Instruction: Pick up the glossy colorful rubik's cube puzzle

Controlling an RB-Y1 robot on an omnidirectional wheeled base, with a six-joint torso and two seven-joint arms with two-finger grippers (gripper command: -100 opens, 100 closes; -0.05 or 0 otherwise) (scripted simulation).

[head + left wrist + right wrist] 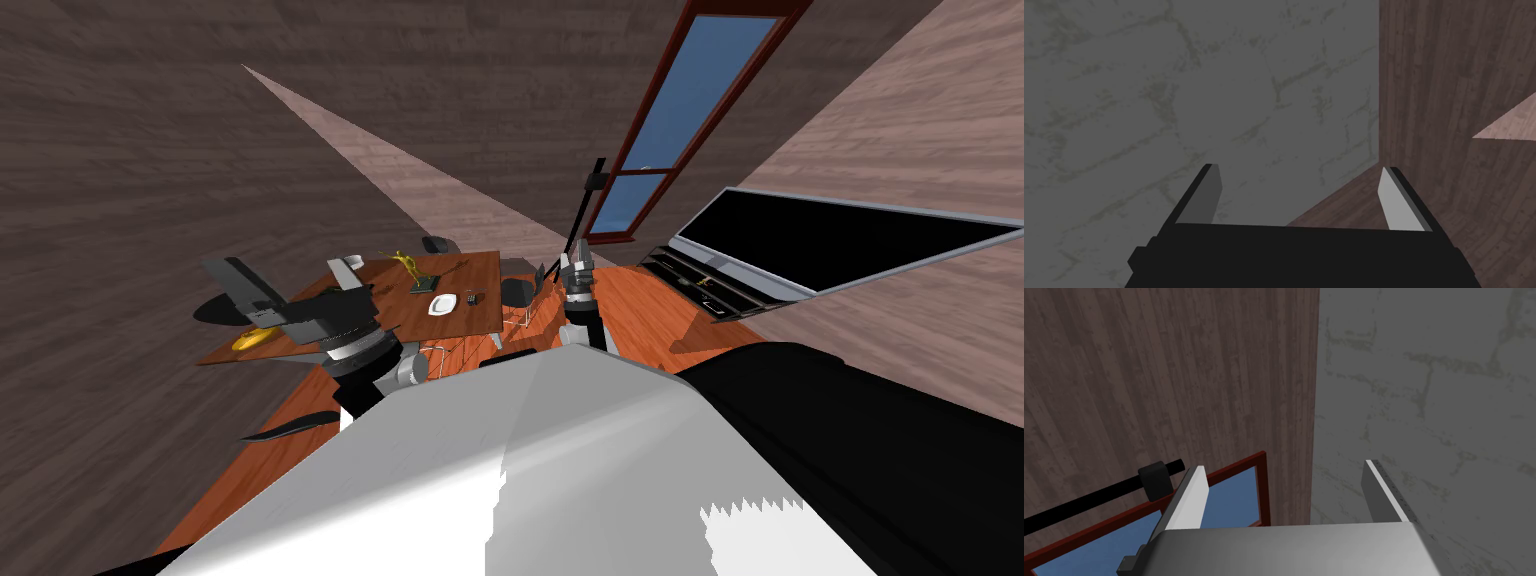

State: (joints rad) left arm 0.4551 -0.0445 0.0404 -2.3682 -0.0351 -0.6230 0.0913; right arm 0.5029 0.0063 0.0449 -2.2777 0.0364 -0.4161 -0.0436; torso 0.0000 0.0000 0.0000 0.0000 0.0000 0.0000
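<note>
So, Student: how do the two grippers stand?
Tutor: Left gripper point(1299, 169): fingers spread wide, nothing between them, touching nothing. Right gripper point(1285, 465): likewise parted and empty. In the head view the left arm hangs over the near left corner of the brown table point(410, 318), and the right arm rises just right of it.
Student: And the cube?
Tutor: Rubik's cube point(470, 298): a small dark block on the table, just beside a white plate point(443, 303), well apart from both grippers. Its colours are too small to tell.
</note>
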